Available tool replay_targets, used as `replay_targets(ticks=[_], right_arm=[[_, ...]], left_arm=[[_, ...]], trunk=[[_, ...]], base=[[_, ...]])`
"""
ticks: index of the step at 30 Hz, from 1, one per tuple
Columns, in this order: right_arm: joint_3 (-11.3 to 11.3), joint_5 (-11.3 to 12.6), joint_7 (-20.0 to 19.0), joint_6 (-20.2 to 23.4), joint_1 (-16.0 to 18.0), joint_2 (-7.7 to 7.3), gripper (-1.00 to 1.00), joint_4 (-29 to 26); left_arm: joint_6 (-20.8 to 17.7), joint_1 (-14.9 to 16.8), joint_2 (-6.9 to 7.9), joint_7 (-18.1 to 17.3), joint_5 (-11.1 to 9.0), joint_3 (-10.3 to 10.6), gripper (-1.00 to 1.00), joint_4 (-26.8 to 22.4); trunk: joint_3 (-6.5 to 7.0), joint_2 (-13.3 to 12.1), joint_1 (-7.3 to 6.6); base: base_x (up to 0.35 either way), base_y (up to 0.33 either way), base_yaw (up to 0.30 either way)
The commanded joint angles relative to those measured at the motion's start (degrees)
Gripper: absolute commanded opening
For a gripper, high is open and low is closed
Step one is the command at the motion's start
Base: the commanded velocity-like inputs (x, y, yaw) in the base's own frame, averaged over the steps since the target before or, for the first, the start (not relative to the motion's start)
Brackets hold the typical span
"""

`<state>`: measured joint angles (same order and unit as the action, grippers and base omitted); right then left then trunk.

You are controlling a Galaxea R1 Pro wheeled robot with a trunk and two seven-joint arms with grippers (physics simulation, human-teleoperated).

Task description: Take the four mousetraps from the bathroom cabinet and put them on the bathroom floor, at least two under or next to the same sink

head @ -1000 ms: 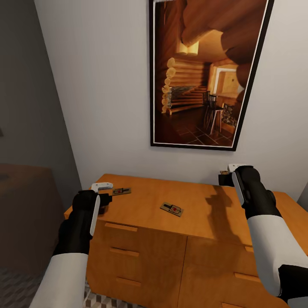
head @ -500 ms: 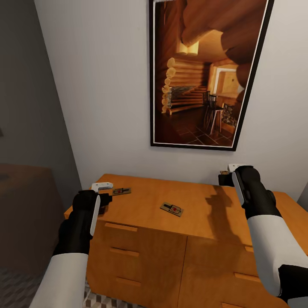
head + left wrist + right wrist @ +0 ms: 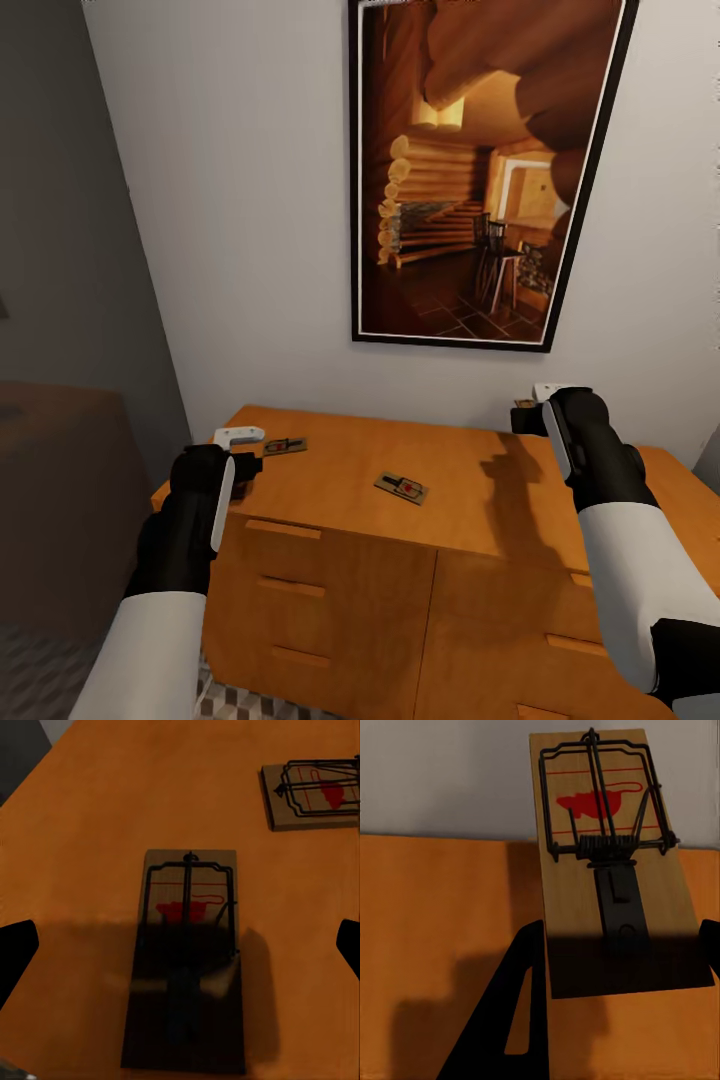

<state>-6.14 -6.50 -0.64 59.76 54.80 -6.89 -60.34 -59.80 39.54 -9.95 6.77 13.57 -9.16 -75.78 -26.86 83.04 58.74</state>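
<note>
Right claw (image 3: 520, 410) is pinching a mousetrap (image 3: 611, 862) above the cabinet top (image 3: 340, 470) — its long axis running out from the fingers, red-marked end farthest away. Left claw (image 3: 250, 462) is hovering with fingers spread over a second trap (image 3: 186, 960) lying flat, lengthwise between the fingertips; a third trap (image 3: 401, 489) is lying mid-top, angled.
</note>
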Motion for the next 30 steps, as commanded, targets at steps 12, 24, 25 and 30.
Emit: replay_targets(ticks=[12, 24, 25, 30], right_arm=[[-0.01, -0.26, -0.18, 0.24, 0.04, -0.04, -1.0, -0.04], [-0.01, -0.34, -0.2, 0.24, -0.52, -0.03, -1.0, -0.04], [-0.01, -0.35, -0.19, 0.24, -0.56, -0.02, -1.0, -0.04], [-0.01, -0.37, -0.2, 0.24, -0.72, -0.05, -1.0, -0.04]], left_arm=[[-0.2, 0.07, -0.05, 0.18, -0.12, -0.07, 1.0, 0.02], [-0.2, 0.1, 0.05, 0.18, -0.12, -0.19, 1.0, 2.49], [-0.2, 0.1, 0.06, 0.18, -0.14, -0.16, 1.0, 2.93], [-0.2, 0.1, 0.1, 0.18, -0.27, -0.01, 1.0, 4.83]], trunk=[[-0.07, 0.04, -0.01], [-0.07, 0.04, -0.01], [-0.07, 0.04, -0.01], [-0.07, 0.04, -0.01]], base=[[-0.094, 0.0, 0.0], [-0.002, 0.0, 0.0], [0.0, 0.0, 0.0], [0.0, 0.0, 0.0]])
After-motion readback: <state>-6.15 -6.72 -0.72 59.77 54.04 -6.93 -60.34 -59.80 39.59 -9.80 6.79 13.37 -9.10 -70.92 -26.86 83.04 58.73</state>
